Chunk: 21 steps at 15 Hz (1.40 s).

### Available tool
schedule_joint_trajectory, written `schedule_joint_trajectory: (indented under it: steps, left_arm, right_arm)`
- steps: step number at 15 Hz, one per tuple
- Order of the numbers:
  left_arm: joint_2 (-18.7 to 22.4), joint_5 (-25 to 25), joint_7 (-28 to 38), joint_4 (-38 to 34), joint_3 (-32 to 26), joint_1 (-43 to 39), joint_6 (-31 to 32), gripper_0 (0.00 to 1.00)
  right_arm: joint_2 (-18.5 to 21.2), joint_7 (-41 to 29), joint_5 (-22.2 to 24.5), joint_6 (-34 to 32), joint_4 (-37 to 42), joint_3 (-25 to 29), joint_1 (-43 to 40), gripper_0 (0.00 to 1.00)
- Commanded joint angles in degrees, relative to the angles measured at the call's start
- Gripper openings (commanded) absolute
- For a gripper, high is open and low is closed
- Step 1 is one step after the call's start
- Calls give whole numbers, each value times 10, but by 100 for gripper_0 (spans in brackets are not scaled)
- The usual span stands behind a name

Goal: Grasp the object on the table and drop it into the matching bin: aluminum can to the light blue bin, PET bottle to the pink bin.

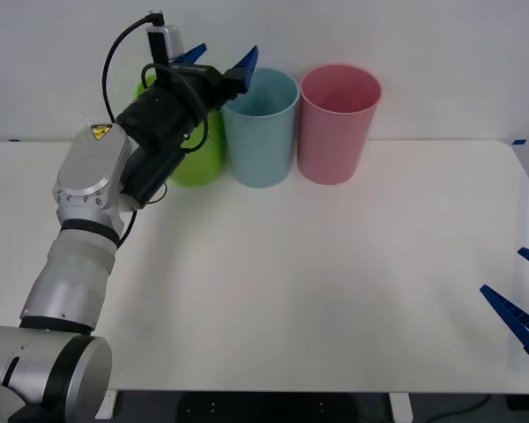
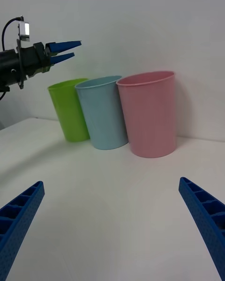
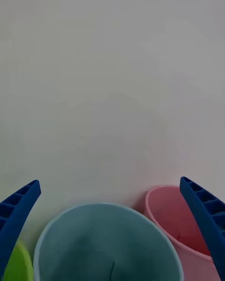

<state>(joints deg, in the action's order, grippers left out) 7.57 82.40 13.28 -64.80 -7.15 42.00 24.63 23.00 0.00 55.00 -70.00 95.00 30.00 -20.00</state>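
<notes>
Three tall plastic cup-shaped bins stand in a row at upper centre: lime green bin (image 1: 197, 159), light blue bin (image 1: 263, 132), pink bin (image 1: 337, 125). Left end effector (image 1: 222, 60) hangs spread wide and empty above the blue rim. Right end effector (image 1: 522, 291), also spread and empty, sits lower right over the white desk (image 1: 317, 282).

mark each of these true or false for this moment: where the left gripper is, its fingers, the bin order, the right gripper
1. The left gripper hovers above the light blue bin. True.
2. Its fingers are shut on a can. False: they are open, nothing between them.
3. The pink bin stands between the green bin and the light blue one. False: the light blue bin is in the middle.
4. The right gripper is open, low over the table at the robot's right. True.
</notes>
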Motion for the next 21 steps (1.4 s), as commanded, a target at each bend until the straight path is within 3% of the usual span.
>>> schedule_joint_trajectory:
  steps: [1, 5, 10, 16, 21]
  left_arm:
    - [36, -31, -4, -35, 3, -40, 35, 100]
    - [86, -67, -11, -89, 3, -104, 75, 100]
    - [118, -71, -15, -143, -51, -178, 157, 100]
    - [147, -29, -15, -176, -165, -237, 301, 100]
    - [178, -26, -12, -203, -205, -293, 356, 100]
  right_arm:
    - [0, 0, 0, 0, 0, 0, 0, 100]
    - [0, 0, 0, 0, 0, 0, 0, 100]
    - [0, 0, 0, 0, 0, 0, 0, 100]
    - [0, 0, 0, 0, 0, 0, 0, 100]
    - [0, 0, 0, 0, 0, 0, 0, 100]
